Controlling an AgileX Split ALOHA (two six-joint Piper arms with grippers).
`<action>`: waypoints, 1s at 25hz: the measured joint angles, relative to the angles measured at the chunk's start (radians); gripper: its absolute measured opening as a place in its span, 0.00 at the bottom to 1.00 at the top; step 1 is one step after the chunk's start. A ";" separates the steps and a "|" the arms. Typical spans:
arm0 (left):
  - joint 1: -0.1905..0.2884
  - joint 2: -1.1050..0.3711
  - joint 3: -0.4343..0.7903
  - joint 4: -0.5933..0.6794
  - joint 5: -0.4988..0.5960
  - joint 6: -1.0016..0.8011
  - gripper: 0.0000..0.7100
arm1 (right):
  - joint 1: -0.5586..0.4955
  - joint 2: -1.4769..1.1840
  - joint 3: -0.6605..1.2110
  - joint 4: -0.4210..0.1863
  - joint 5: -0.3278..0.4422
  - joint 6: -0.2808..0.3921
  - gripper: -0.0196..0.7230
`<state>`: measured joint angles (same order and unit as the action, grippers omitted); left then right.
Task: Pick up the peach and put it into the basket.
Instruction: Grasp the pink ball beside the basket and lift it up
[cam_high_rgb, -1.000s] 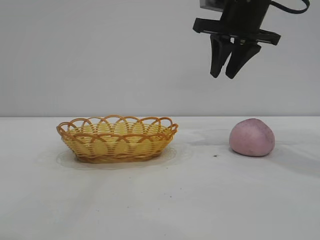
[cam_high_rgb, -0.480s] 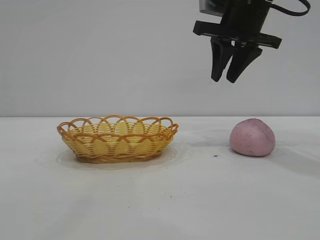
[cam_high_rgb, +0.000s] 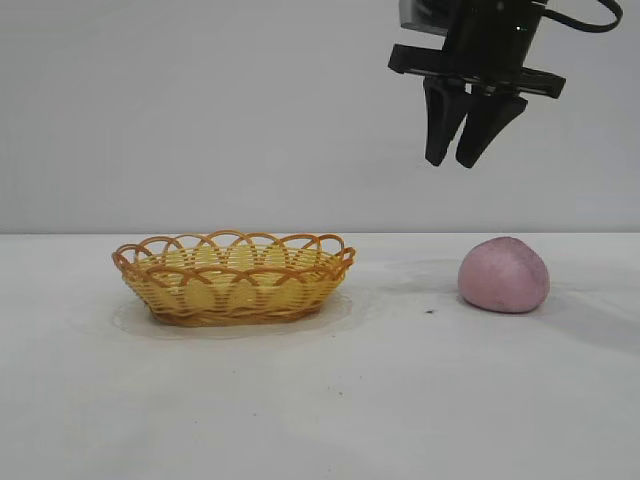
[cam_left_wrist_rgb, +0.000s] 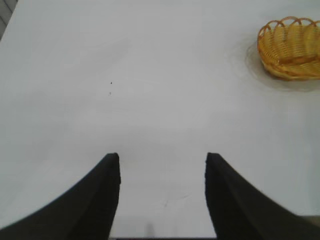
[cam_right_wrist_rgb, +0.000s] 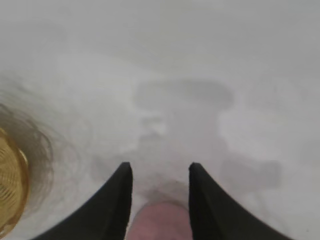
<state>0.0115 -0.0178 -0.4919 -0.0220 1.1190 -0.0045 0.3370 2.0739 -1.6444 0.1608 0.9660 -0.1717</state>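
My right hand hangs low above the tabletop, fingers part spread and empty. Since a second ago it has tipped a little more upright and barely shifted; peach and basket have not moved. The peach sits on the tabletop at about five o'clock below that hand, well apart from the basket at its nine o'clock. My right wrist view shows the peach between my fingertips, farther down. Only my left wrist view shows my left hand, spread and empty, the basket off at two o'clock.
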 joint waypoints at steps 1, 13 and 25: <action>0.000 0.000 0.002 -0.005 0.000 0.005 0.47 | 0.000 0.000 0.000 -0.007 0.014 0.000 0.39; 0.000 -0.002 0.002 -0.012 0.000 0.009 0.47 | 0.000 0.088 -0.004 -0.036 0.229 0.000 0.32; 0.000 -0.002 0.002 -0.012 0.000 0.010 0.47 | 0.091 -0.058 -0.044 0.019 0.125 -0.071 0.03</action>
<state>0.0115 -0.0195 -0.4903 -0.0340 1.1190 0.0051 0.4278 2.0156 -1.6883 0.1799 1.0914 -0.2423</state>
